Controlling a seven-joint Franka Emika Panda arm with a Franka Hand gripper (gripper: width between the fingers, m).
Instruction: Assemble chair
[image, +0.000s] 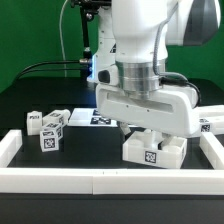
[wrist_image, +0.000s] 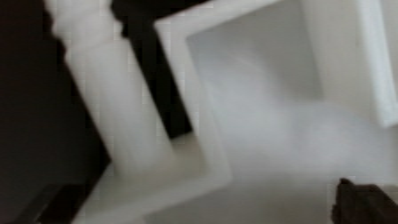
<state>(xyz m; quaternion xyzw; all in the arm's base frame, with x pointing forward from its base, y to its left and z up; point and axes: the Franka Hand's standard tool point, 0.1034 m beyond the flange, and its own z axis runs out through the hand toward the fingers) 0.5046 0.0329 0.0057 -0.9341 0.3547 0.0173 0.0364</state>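
The end effector (image: 150, 134) hangs over the worktop (image: 90, 148), jaws spread wide, directly above a white tagged chair part (image: 153, 152) lying just behind the near rail (image: 100, 180). The wrist view shows that part blurred and close between the fingertips (wrist_image: 54, 205); contact cannot be told. Smaller chair pieces (image: 45, 127) sit close together on the exterior view's left, near the marker board (image: 88, 117).

My arm (image: 150, 30): big rounded white shell, upper ctr of ext. frame. Under it a grey ribbed wrist ring (image: 140, 75); blue glow on my base, behind and to the left. My gripper (wrist_image: 210, 203) housing: wide white boxy block, mid-frame. Blk cables (image: 75, 30) upper left. My fingertips (wrist_image: 365, 200): dark, squared, seen on wrist cam.
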